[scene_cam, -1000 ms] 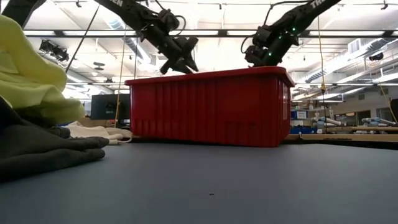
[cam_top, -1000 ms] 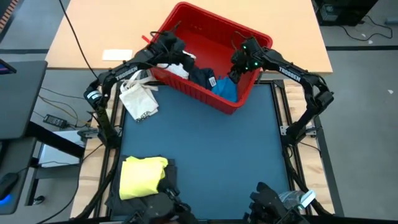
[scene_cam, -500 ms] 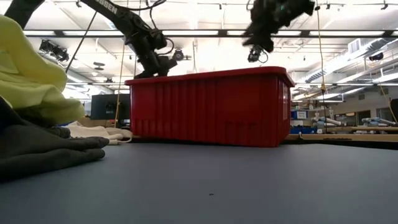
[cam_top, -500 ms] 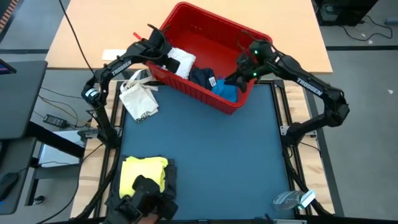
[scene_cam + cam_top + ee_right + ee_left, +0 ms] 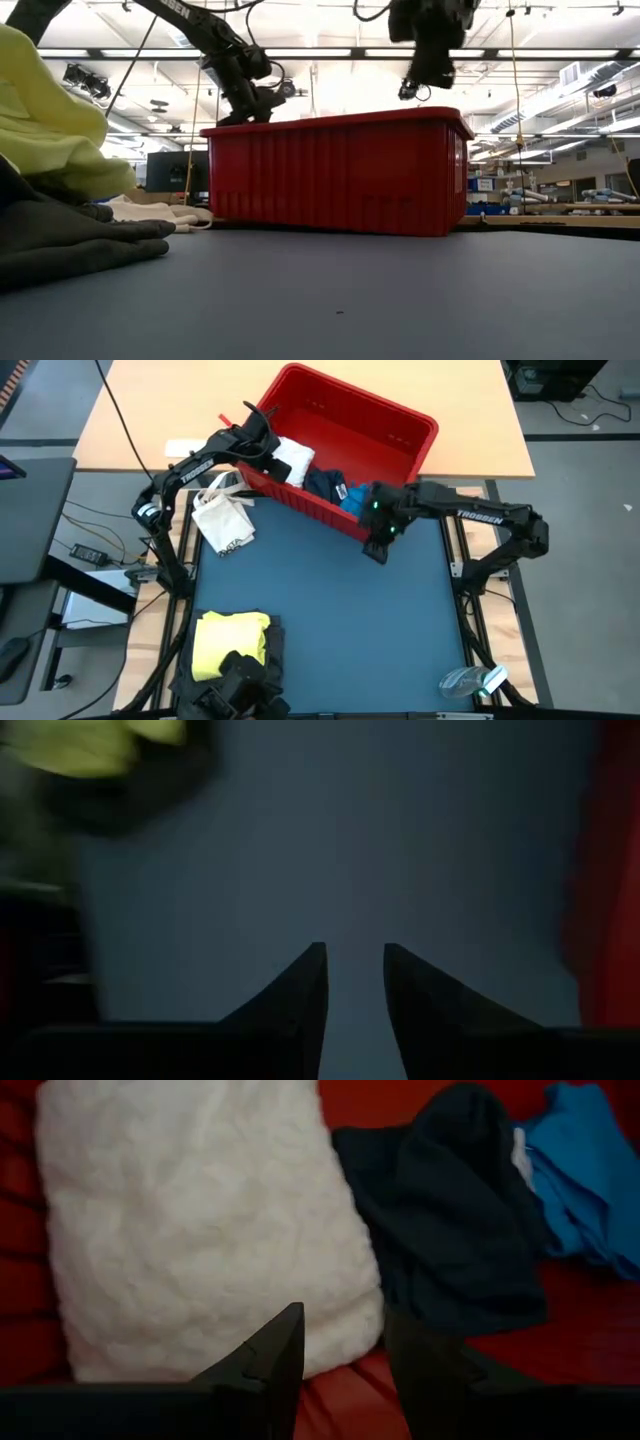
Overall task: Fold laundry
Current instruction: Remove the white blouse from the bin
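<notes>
Laundry is split between two spots. Away from both hands, at the bench's near-left corner, the yellow T-shirt (image 5: 231, 641) lies bunched on a dark grey garment (image 5: 272, 650). Just outside the red basket (image 5: 400, 422) lies a small white bag (image 5: 224, 520), beside the left arm. The left hand (image 5: 340, 1345) hovers over the basket's left end, fingers parted a narrow gap and holding nothing; directly beneath its tips sits the white cloth (image 5: 200, 1220), and just beyond that the dark navy garment (image 5: 455, 1230), with the small blue piece (image 5: 580, 1175) beside it. Over to the right hand (image 5: 354, 982): it hangs above the bare bench (image 5: 330, 620) just outside the basket's near wall, close to the blue piece, fingers slightly apart and empty, the yellow shirt well off from it.
</notes>
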